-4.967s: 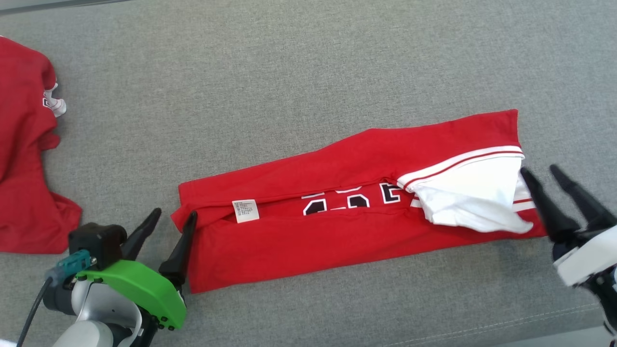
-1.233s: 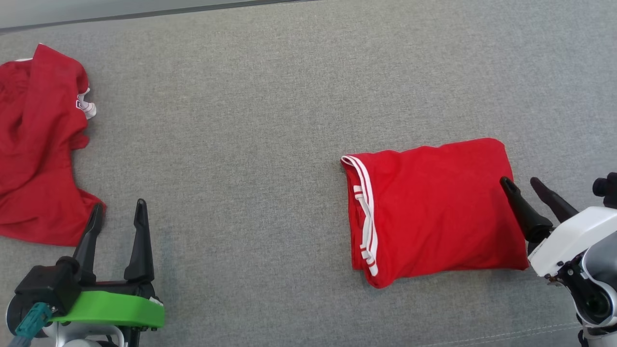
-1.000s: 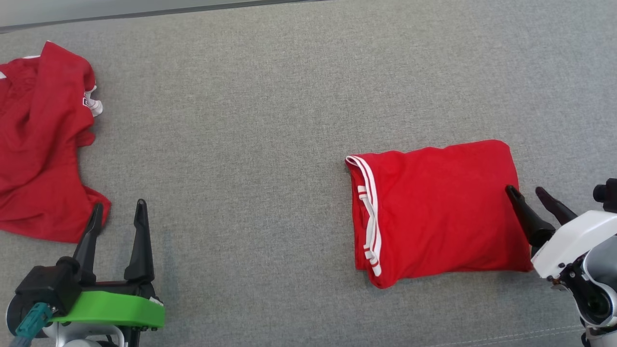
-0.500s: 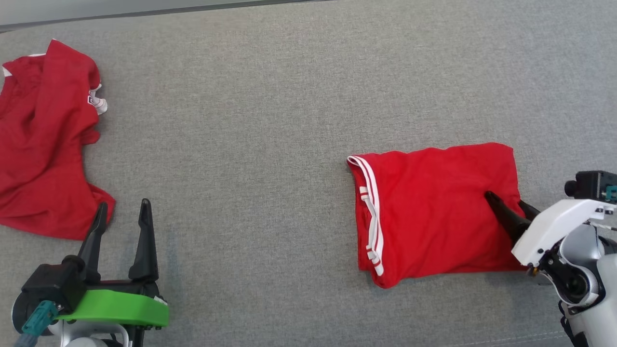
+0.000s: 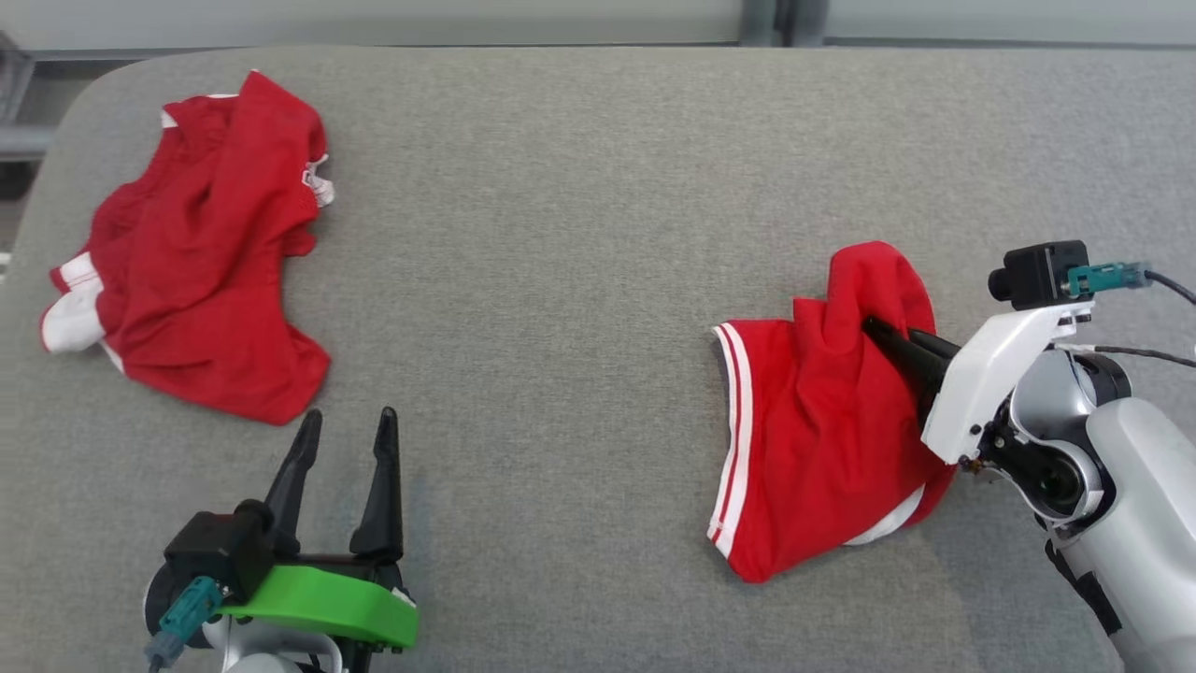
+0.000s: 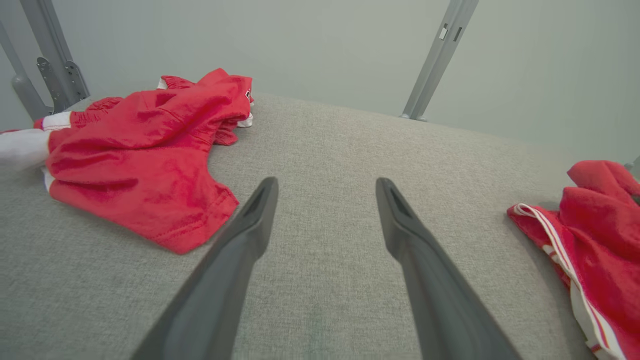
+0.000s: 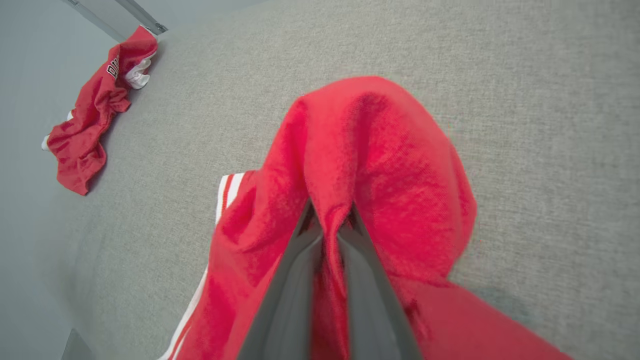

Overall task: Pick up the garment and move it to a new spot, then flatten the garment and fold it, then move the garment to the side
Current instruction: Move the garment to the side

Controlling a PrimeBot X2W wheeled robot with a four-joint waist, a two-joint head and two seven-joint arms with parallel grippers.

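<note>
Garment [image 5: 822, 421], red with white striped trim, one item. It lay on the right part of the grey padded surface [image 5: 561, 215], bunched rather than flat. Its upper part was drawn up into a peak and its lower part rested on the padding.

Right gripper [image 5: 883, 329], one. Its two dark fingers were clenched on a fold of the garment just below the peak, with red cloth pinched between them in the right wrist view. Its white casing covered the garment's right edge.

Left gripper [image 5: 348, 421], one. Its fingers were spread wide and grasped nothing, at the lower left and well apart from the garment.

Second garment [image 5: 196, 280], red with white parts, one. It lay crumpled at the far left, near the left gripper but apart from it. Red garments in total: two, with bare padding between them.

Slanted metal upright [image 6: 435, 60], one, and bracketed upright [image 6: 55, 65], one, both behind the surface's far edge.
</note>
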